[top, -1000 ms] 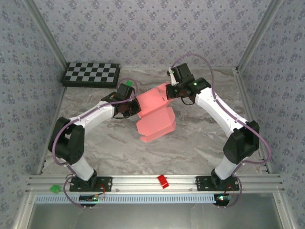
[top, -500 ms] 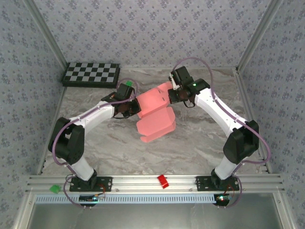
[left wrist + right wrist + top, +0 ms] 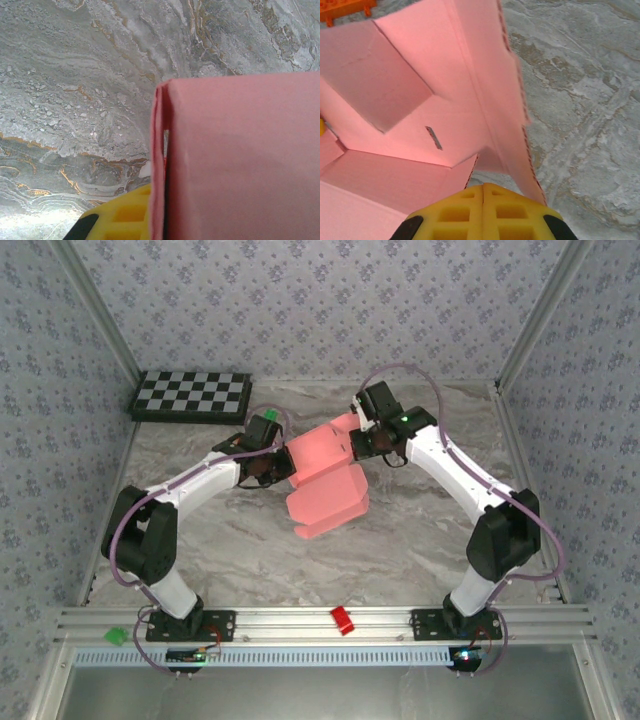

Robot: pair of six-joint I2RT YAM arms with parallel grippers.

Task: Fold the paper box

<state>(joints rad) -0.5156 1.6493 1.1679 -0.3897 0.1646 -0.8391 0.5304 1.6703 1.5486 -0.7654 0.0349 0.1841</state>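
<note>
Left gripper [image 3: 281, 469]: jaws narrow, pinching the paper box [image 3: 322, 482] at its wall edge. Right gripper [image 3: 482, 189]: fully closed, fingers together, pink flaps directly ahead of its tips.

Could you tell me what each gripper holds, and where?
Left gripper pinches the paper box by its folded left edge; whether the shut right gripper grips it is unclear.
</note>
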